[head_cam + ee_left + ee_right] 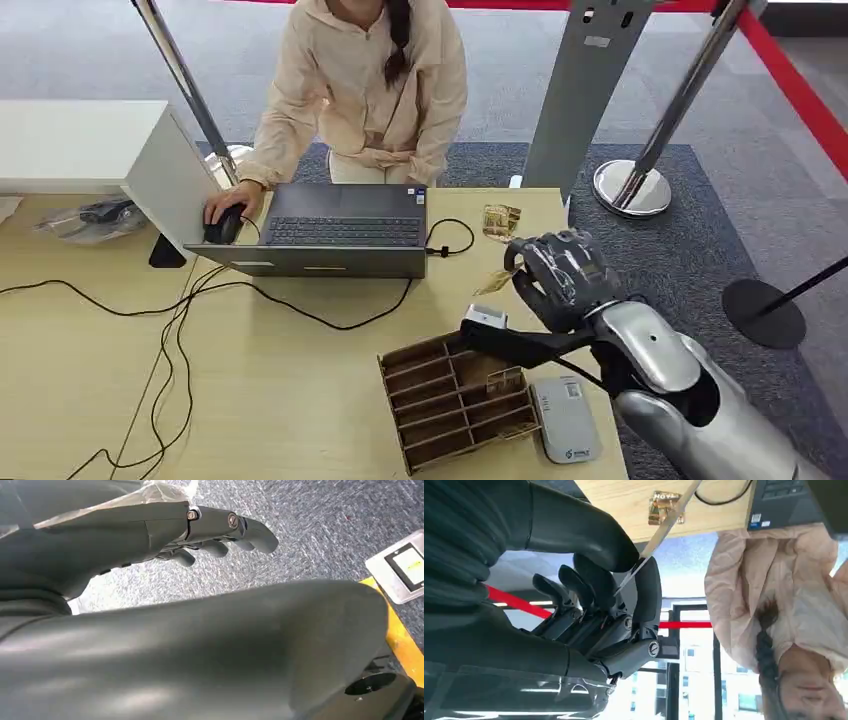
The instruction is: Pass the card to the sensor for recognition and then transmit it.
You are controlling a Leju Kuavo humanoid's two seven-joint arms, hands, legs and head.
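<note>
My right hand hovers above the table's right side, past the laptop's right corner. It pinches a thin gold card between thumb and finger. The right wrist view shows the card edge-on, sticking out from the fingertips toward the table. A small white-headed camera on a black mount is fixed to my right wrist, and a flat white card reader lies near the front edge. My left hand hangs over grey carpet, fingers loosely extended, holding nothing.
A cardboard slotted organizer holds another card. A loose gold card lies near the table's far edge. A person sits at the laptop with a hand on a mouse. Cables cross the table; stanchion bases stand beyond it.
</note>
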